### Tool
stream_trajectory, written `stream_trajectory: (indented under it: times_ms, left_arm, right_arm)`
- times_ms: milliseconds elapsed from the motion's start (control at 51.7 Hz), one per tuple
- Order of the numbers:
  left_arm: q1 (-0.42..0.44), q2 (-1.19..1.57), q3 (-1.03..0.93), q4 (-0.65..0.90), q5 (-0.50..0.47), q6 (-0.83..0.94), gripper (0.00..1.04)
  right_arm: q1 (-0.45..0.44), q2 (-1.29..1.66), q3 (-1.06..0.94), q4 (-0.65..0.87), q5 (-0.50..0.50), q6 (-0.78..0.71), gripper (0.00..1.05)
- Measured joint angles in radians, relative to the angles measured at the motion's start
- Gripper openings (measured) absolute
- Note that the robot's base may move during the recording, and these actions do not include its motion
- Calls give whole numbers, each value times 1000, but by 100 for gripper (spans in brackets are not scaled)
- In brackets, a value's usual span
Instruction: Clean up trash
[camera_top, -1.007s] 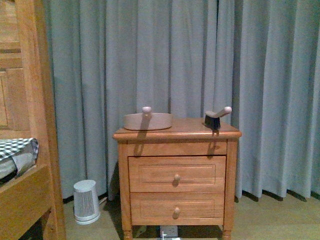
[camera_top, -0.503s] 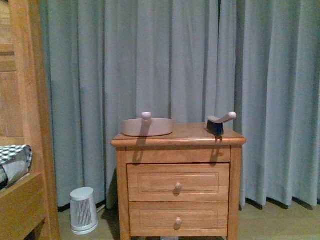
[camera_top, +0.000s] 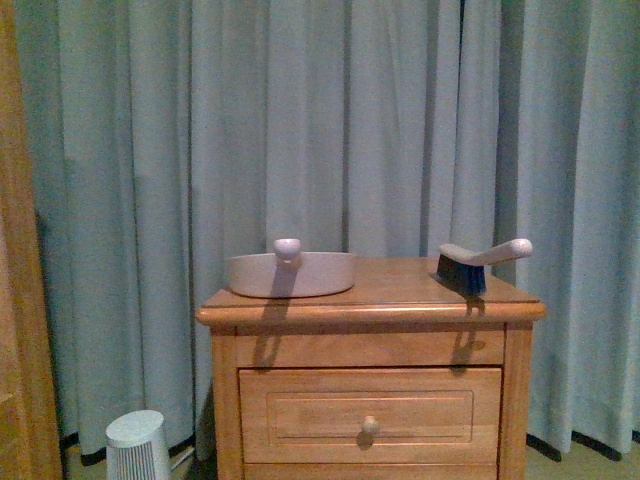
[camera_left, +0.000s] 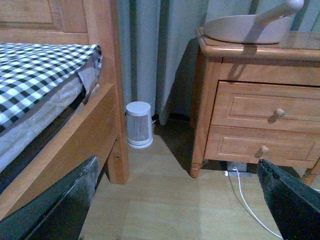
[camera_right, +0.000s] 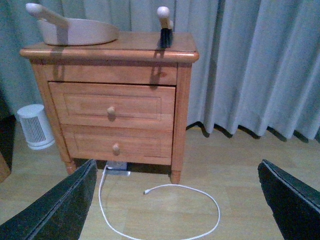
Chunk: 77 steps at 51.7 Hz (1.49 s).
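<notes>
No crumpled white paper wad shows in any view; the trash is out of view. A pink dustpan (camera_top: 290, 273) lies on the wooden nightstand (camera_top: 370, 305), left side, and shows in the left wrist view (camera_left: 245, 27) and right wrist view (camera_right: 75, 27). A hand brush (camera_top: 478, 262) with dark bristles lies on the right side (camera_right: 164, 25). My left gripper (camera_left: 177, 200) is open and empty above the floor between bed and nightstand. My right gripper (camera_right: 177, 200) is open and empty above the floor before the nightstand.
A wooden bed frame (camera_left: 75, 135) with a black-and-white checked cover (camera_left: 35, 65) stands left. A small white heater (camera_left: 139, 125) stands on the floor by the curtain (camera_top: 300, 130). A white cable (camera_right: 165, 205) loops on the floor. A power strip (camera_right: 117, 167) lies under the nightstand.
The front view has closed in and shifted right: the nightstand looks larger, its lower drawer has left the frame, and the bed with the checked cover has slid out at the left.
</notes>
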Motion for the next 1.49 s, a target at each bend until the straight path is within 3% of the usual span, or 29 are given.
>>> stream_trajectory:
  times_ms: [1491]
  left_arm:
    - [0, 0, 0, 0, 0, 0, 97]
  right_arm:
    - [0, 0, 0, 0, 0, 0, 97]
